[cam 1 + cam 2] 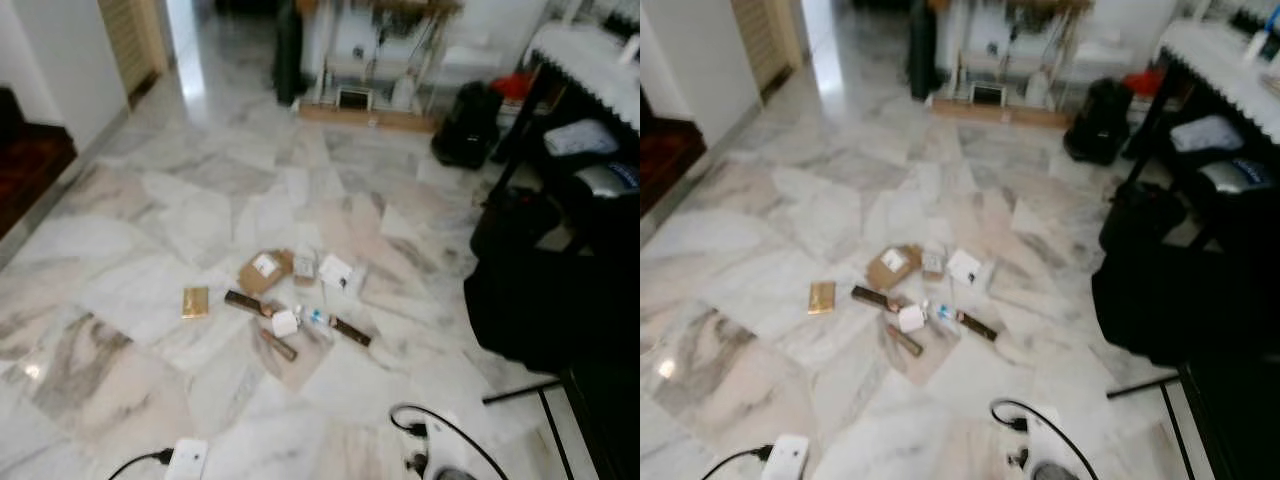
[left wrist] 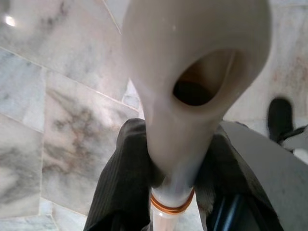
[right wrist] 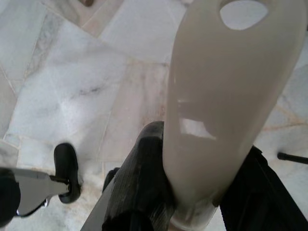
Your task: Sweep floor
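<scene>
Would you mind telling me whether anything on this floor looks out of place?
Yes: litter lies scattered mid-floor on the marble, small boxes, wrappers and a gold packet. It looks dropped, not stored.

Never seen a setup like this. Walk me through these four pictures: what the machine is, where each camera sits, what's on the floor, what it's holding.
This is a walking humanoid robot with two arms. Two pictures come from its head, looking down at a marble floor strewn with litter: a cardboard piece, a small gold box and dark wrappers. The other two come from wrist cameras. The left gripper is closed around a beige handle with a hanging hole; the right gripper grips a similar beige handle. Probably sweeping tools, though their working ends aren't visible.
</scene>
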{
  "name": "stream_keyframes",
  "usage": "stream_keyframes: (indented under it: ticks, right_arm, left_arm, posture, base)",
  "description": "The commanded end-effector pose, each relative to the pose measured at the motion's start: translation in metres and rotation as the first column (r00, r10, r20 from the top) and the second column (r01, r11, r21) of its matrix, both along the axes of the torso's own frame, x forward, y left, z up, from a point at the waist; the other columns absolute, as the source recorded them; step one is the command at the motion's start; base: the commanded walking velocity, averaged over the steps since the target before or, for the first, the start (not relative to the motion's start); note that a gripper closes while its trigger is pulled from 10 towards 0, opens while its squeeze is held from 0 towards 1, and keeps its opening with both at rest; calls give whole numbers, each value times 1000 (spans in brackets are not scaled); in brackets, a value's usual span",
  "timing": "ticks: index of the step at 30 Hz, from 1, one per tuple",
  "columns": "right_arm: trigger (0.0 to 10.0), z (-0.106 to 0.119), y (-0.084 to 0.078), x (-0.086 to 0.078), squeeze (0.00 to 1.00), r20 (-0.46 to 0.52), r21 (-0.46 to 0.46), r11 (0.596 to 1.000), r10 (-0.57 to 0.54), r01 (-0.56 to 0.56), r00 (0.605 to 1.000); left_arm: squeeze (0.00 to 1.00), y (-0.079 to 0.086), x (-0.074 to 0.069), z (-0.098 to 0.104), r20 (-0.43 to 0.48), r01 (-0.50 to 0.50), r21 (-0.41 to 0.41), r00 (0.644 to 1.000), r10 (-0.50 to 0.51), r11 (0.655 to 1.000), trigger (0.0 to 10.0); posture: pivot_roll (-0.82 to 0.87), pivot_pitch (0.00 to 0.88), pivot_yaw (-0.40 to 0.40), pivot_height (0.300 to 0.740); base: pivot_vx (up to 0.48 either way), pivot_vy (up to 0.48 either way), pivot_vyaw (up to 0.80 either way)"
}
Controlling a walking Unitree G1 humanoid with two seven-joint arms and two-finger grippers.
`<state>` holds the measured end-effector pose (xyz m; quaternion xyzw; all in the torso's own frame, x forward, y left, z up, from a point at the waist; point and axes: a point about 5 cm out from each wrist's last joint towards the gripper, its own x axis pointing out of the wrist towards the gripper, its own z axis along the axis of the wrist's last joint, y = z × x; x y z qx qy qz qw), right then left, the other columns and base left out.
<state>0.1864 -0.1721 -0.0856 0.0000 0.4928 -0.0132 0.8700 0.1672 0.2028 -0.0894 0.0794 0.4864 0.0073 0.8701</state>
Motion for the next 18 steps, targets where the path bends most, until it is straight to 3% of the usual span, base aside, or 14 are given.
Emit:
stream_keyframes:
  ticks: [1,18]
  right_arm:
    - [10000,5,-20,1,0,117,58,995,-94,87,989]
    - [10000,5,-20,2,0,120,47,995,-91,86,989]
  left_arm:
    - [0,18,19,14,123,-170,-77,976,178,983,10000]
    - [0,17,15,11,113,-168,-83,978,177,982,10000]
  posture:
    - [-64,50,-30,740]
    - [-62,61,-32,740]
  base:
    - [0,0,0]
    - [0,0,0]
